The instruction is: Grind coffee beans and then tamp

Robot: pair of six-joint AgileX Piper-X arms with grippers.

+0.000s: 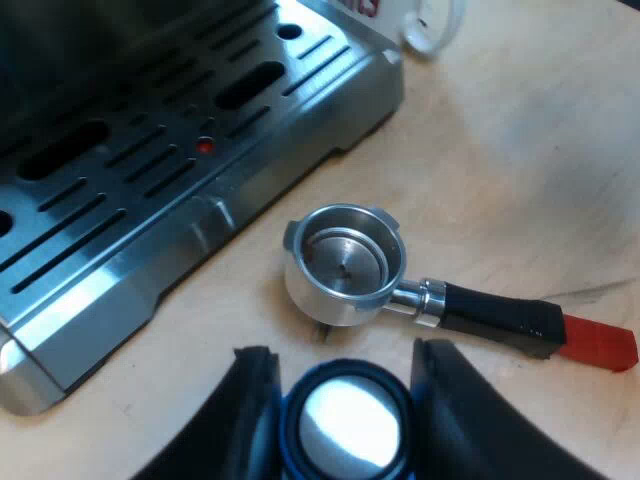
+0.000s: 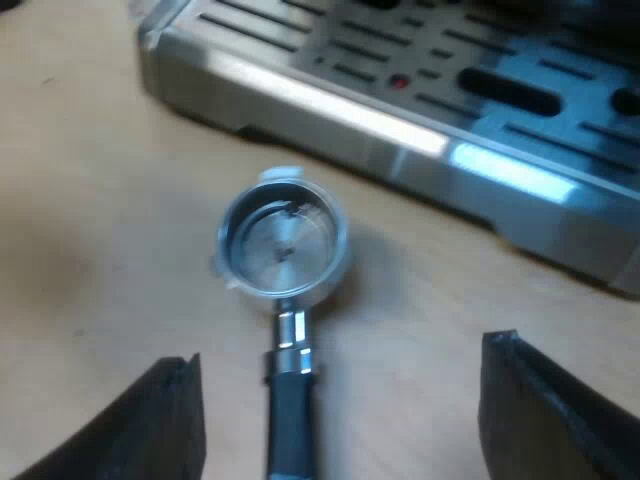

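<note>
Our left gripper [image 1: 347, 358] is clenched on the round blue tamper with a shiny metal face [image 1: 347, 420], with 1 of its 2 black fingers [image 1: 240, 410] pressed against each side of the blue rim. It hangs over the pale wooden table [image 1: 520, 150], just beside the round silver metal holder [image 1: 345, 262].

The holder lies loose on the table, near the front edge of the espresso machine's slotted steel drip tray [image 1: 130, 170] but apart from it. Its basket faces up and shows bare metal inside. Its dark handle [image 1: 495, 315] points away from the machine and ends in a red tip [image 1: 598, 342]. A white ceramic mug with red print [image 1: 435, 22] stands on the table by the tray's far corner.

Our right gripper [image 2: 342, 355] is released, its 2 fingers [image 2: 165, 420] spread wide. It hovers above the holder [image 2: 285, 245], 1 finger on each side of the handle [image 2: 290, 410], touching neither. The drip tray [image 2: 420, 110] lies beyond the holder's bowl, with 1 small red dot [image 2: 399, 81] among its slots.
</note>
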